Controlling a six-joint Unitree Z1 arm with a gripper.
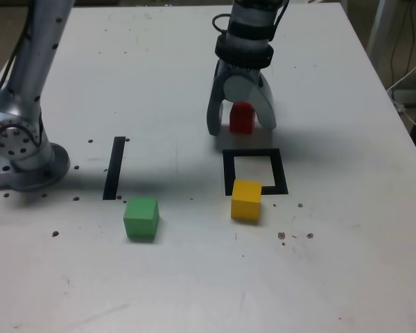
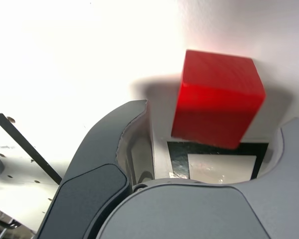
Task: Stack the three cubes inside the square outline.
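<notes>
My gripper [image 1: 241, 127] stands open, pointing down at the table just behind the square outline [image 1: 229, 172]. The red cube [image 1: 241, 118] rests on the table between the two fingers, with a gap on each side. In the wrist view the red cube [image 2: 217, 99] sits between the spread fingers [image 2: 114, 149], clear of both, and the square outline [image 2: 179, 159] shows just past it. The yellow cube [image 1: 246, 200] lies on the outline's front edge. The green cube [image 1: 141, 217] sits apart at the exterior view's left.
A single black stripe [image 1: 114, 166] lies to the exterior view's left of the outline, just behind the green cube. The arm's grey base [image 1: 21, 156] stands at the left table edge. Cables hang off the table's right side.
</notes>
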